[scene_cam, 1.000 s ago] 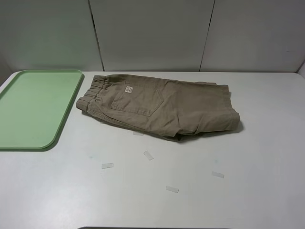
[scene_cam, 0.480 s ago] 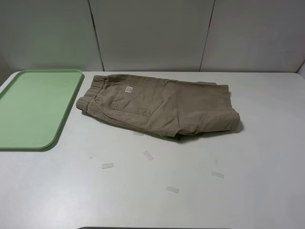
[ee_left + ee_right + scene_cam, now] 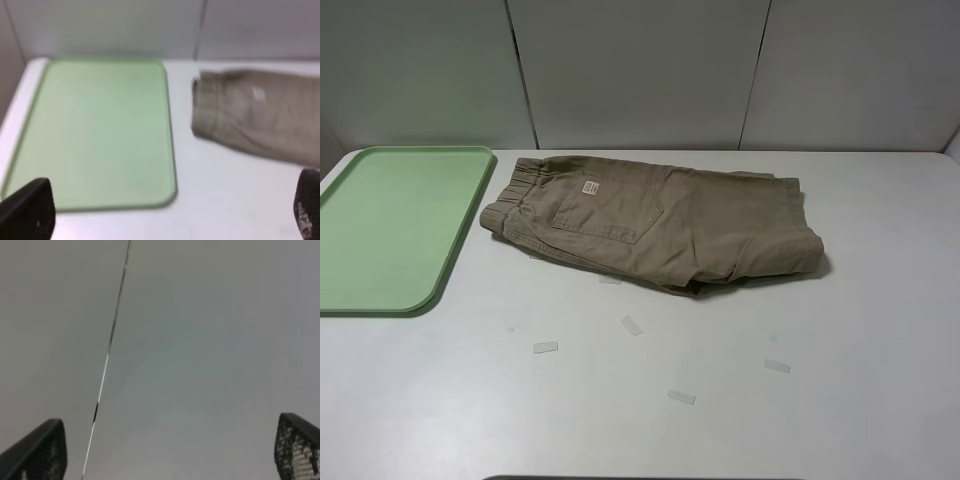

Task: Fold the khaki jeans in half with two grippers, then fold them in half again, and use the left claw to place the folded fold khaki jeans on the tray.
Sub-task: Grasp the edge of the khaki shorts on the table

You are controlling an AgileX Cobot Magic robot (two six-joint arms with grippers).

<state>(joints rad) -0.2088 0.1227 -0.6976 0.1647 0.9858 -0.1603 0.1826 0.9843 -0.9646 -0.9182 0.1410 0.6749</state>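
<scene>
The khaki jeans (image 3: 660, 220) lie folded on the white table, waistband toward the tray and pale back label facing up. They also show in the left wrist view (image 3: 255, 115). The pale green tray (image 3: 440, 270) sits empty at the table's left and fills much of the left wrist view (image 3: 172, 150). Neither gripper shows in the exterior high view. My left gripper (image 3: 170, 220) is open and empty, well back from the tray and jeans. My right gripper (image 3: 166, 455) is open and empty and faces the grey wall.
Several small clear tape strips (image 3: 631, 325) lie on the table (image 3: 820, 380) in front of the jeans. Grey wall panels (image 3: 640, 70) stand along the back edge.
</scene>
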